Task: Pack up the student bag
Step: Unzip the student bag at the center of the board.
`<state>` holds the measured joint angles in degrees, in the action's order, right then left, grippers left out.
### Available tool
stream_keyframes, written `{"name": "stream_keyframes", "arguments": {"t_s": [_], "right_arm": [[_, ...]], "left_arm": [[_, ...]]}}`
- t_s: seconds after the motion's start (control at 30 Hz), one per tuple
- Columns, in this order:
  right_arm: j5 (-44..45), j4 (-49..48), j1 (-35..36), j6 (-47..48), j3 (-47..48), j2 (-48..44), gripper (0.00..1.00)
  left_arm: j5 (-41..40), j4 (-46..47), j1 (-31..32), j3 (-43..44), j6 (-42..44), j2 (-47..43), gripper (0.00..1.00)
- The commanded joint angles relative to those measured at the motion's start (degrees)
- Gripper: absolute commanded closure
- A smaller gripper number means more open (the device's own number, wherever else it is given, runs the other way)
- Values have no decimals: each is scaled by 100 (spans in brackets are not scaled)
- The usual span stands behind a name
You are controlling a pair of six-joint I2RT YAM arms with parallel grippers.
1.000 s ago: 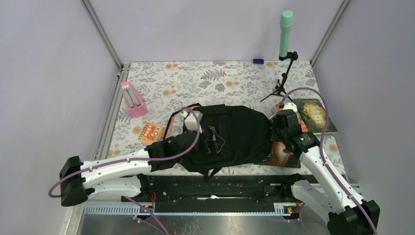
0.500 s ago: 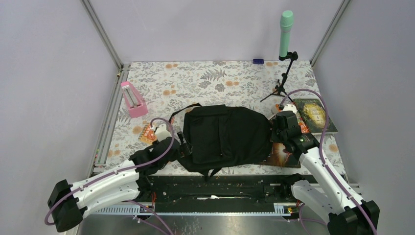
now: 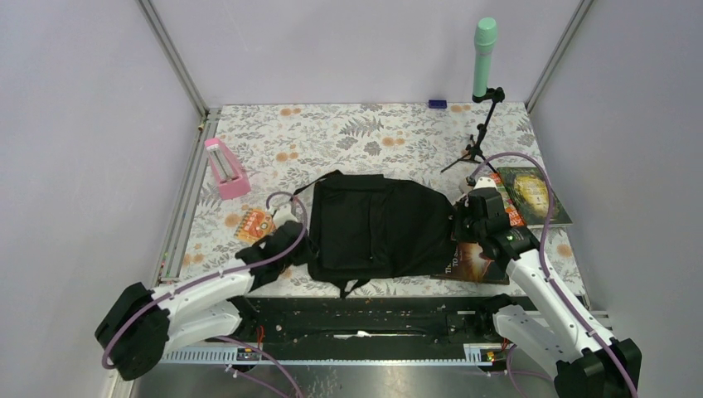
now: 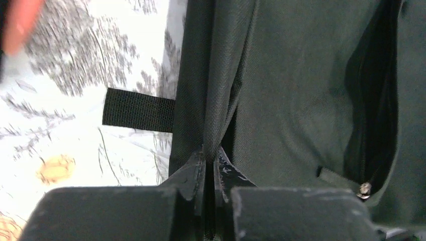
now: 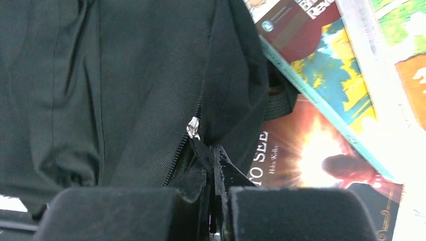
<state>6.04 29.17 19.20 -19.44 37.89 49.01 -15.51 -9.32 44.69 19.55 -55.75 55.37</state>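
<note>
The flowered desk [image 3: 373, 133] carries everything, and the student bag [image 3: 377, 228] lies flat across the middle of it, front pocket up. It is by far the biggest thing there. Its right end rests over a red-orange book [image 3: 474, 261], and a green book [image 3: 535, 192] lies just beyond that.

From where I stand the bag looks limp and nearly empty. It is thin woven cloth with no frame, so I'd expect it to sag and fold between any two points it is lifted by. It should be light, and the weave looks grippy rather than slick, though a thin fold could slide out of a pinch.

Each arm has hold of one end. The left jaws are squeezed tight on a raised fold of cloth at the bag's left edge, beside a short webbing tab [image 4: 138, 110]. The right jaws are clamped on the zip's pull tab at the right end, next to the zip line.

My guess is that the seams, the zip tape and the webbing are the firmer places to grab, since plain panel cloth just bunches.

Smallest of all are the metal zip pulls. One [image 5: 193, 127] sits just above the right jaws, and another [image 4: 364, 189] is at the foot of the pocket zip.
</note>
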Motion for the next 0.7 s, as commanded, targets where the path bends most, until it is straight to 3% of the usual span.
{"name": "stream_keyframes", "arguments": {"t_s": [0.0,0.1,0.23,0.27,0.4,0.43,0.53,0.67], "right_arm": [[-832,-191,-4,-304,-125,-32,100],[-1099,-186,97,-451,-253,-31,100],[-1153,-151,511,-585,-353,2,100],[-1168,-155,638,-630,-367,37,100],[-1260,-260,1121,-851,-381,228,100],[-1315,-343,1196,-930,-398,275,100],[-1514,-697,1302,-1105,-495,376,100],[-1463,-857,1311,-1113,-424,490,100]], "left_arm": [[100,888,-821,1150,1069,645,100],[361,898,-1504,2095,1705,1399,100],[535,906,-1827,3495,2509,2526,100],[579,851,-1854,3817,2715,2764,93],[710,727,-1859,4635,3326,3326,26],[782,730,-1846,4683,3488,3345,19],[779,853,-1651,4554,4033,3108,7],[1281,1633,-877,3763,5232,2348,5]]}}
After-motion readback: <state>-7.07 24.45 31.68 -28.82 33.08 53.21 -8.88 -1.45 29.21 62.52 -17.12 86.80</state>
